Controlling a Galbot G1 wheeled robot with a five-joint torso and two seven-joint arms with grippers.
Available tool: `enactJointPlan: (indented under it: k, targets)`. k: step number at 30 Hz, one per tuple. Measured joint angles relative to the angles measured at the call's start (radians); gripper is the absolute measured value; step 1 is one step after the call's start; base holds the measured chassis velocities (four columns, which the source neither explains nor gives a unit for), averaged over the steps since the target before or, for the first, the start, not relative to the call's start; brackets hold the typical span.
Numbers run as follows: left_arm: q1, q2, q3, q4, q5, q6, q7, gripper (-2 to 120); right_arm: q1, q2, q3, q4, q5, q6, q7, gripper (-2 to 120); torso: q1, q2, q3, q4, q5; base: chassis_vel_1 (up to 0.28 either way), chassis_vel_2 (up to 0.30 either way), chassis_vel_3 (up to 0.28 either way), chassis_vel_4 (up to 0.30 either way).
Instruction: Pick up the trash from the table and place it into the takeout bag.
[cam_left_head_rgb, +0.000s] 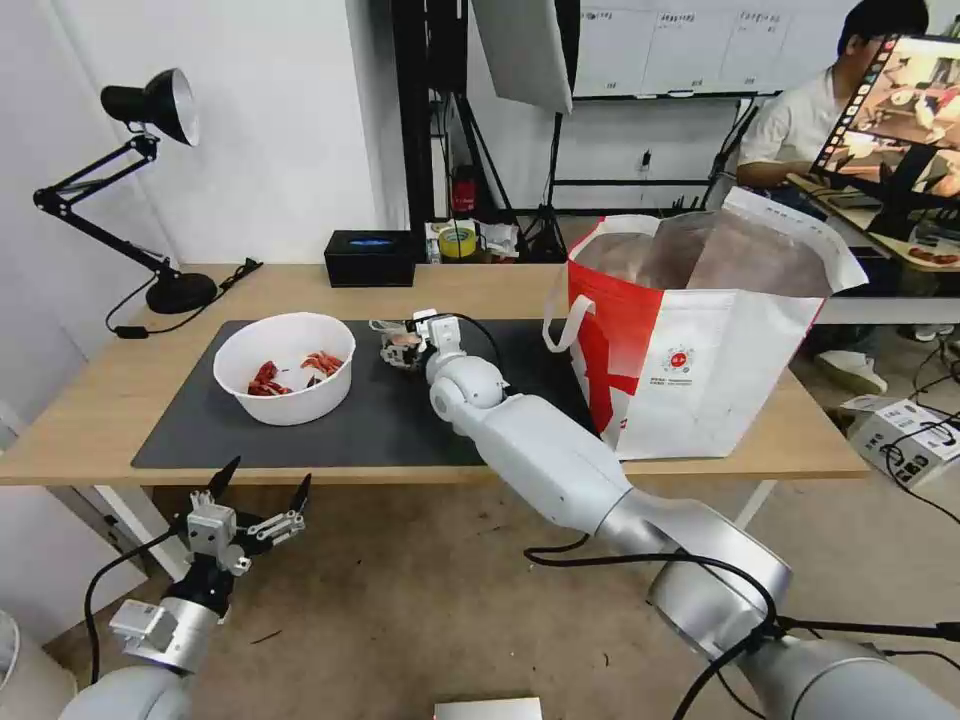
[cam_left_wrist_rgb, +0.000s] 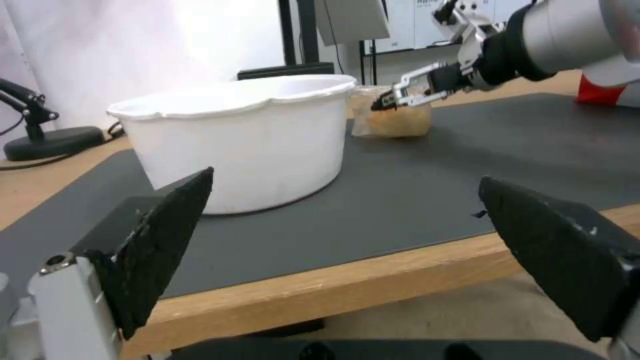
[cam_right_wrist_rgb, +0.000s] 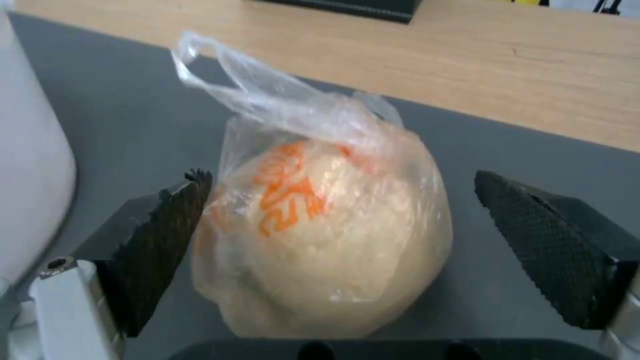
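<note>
Clear bag with bun (cam_right_wrist_rgb: 320, 235): on mat between spread fingers of right gripper (cam_right_wrist_rgb: 340, 250), straddled for grasp; left gripper (cam_left_head_rgb: 262, 492) released, parked below table (cam_left_head_rgb: 100, 390) edge.

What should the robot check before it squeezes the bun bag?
1. Right gripper open: ok.
2. Clear bag with bun sits between the fingers: ok.
3. Both pads touching the bag: not ok, one side shows a gap.
4. White bowl clear of the grip: ok, it stands beside.
5. Takeout bag open on the table: ok.
6. Left gripper out of the way, below the table edge: ok.
</note>
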Motion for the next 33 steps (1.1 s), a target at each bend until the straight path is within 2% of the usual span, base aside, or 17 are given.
enactJointPlan:
  k: [17, 21, 28, 33]
  targets:
    - [0.012, 0.001, -0.013, -0.009, 0.000, -0.007, 0.001, 100, 0.026, -0.001, -0.030, -0.049, 0.000, -0.009, -0.048, 100, 0.000, 0.000, 0.000, 0.0000, 0.0000, 0.000, 0.000, 0.000, 0.000]
    - [0.013, 0.000, -0.012, -0.011, 0.000, -0.008, 0.001, 100, 0.027, -0.002, -0.035, -0.047, 0.009, -0.017, -0.049, 91, 0.000, 0.000, 0.000, 0.0000, 0.0001, 0.000, 0.000, 0.000, 0.000]
    - [0.022, -0.001, -0.014, -0.013, 0.001, -0.013, 0.002, 100, 0.013, -0.003, -0.032, -0.035, 0.031, -0.022, -0.024, 61, 0.000, 0.000, 0.000, 0.0000, 0.0001, 0.000, 0.000, 0.000, 0.000]
    - [0.022, -0.001, -0.014, -0.014, 0.002, -0.014, 0.002, 100, 0.010, -0.003, -0.030, -0.027, 0.040, -0.023, -0.010, 50, 0.000, 0.000, 0.000, 0.0000, 0.0001, 0.000, 0.000, 0.000, 0.000]
